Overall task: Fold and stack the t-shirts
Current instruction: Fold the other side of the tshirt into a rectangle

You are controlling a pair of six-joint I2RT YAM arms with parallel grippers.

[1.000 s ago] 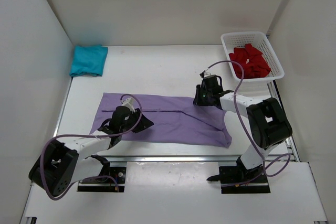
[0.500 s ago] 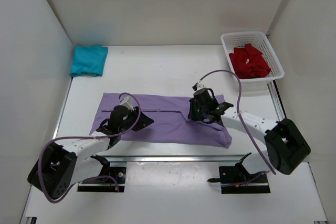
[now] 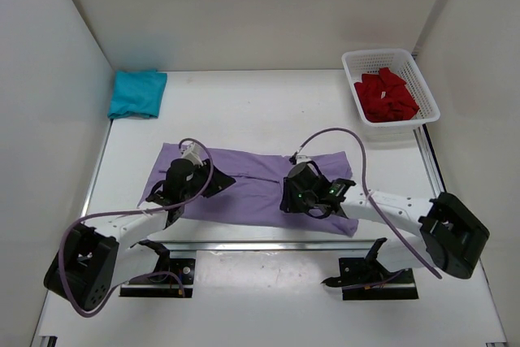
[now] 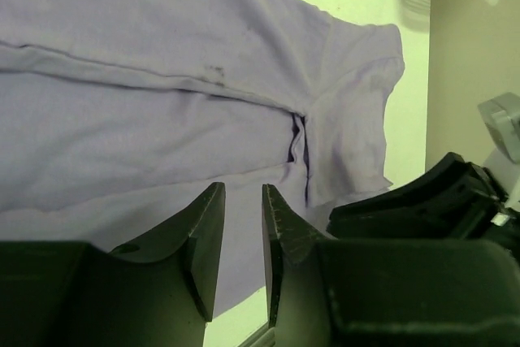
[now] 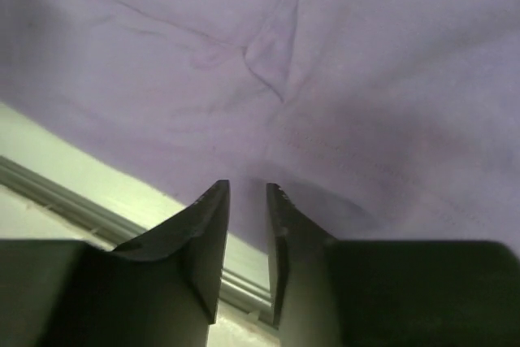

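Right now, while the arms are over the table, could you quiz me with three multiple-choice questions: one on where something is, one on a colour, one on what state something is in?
1. Where is the red shirt?
A) in the white basket
B) hanging on the wall
C) on the floor

2. What colour is the shirt lying spread out flat?
A) yellow
B) lavender
C) black

3. What state is the teal shirt in?
A) spread flat
B) held in the air
C) folded up

Answers:
1 A: red cloth fills the basket at the far right.
2 B: the lavender shirt lies open along the near edge.
3 C: it sits as a compact bundle in the far left corner.
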